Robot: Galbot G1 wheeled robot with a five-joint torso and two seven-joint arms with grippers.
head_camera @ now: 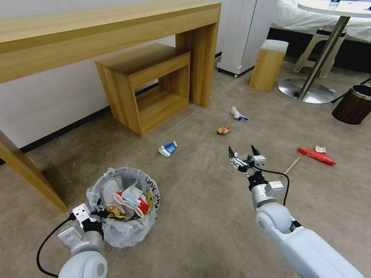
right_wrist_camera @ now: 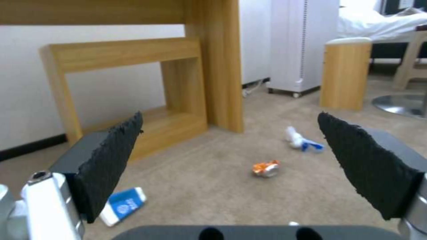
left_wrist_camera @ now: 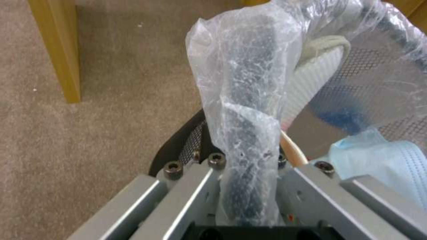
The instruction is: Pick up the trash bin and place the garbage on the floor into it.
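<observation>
1. While the beige carpeted floor spreads across the scene, a long wooden desk stands along the wall with a smaller wooden bench tucked under it.
2. Trash bin sits near left on the floor, bag-lined, already stuffed with white slippers, a red-white paper cup and other litter.
3. Left gripper is at the bin's near rim, clamped on the bagged rim; the wrist view shows plastic and black rim between the fingers.
4. Right gripper is held above the floor mid-scene, jaws wide, nothing in them; black pads frame the litter ahead.
5. Red snack bag lies on the floor at right, wooden stick just beside it.
6. Blue-white paper cup lies on its side left of the right gripper.
7. Crumpled tissue lies farther off, near the desk leg.
8. Crushed can lies between tissue and right gripper.
</observation>
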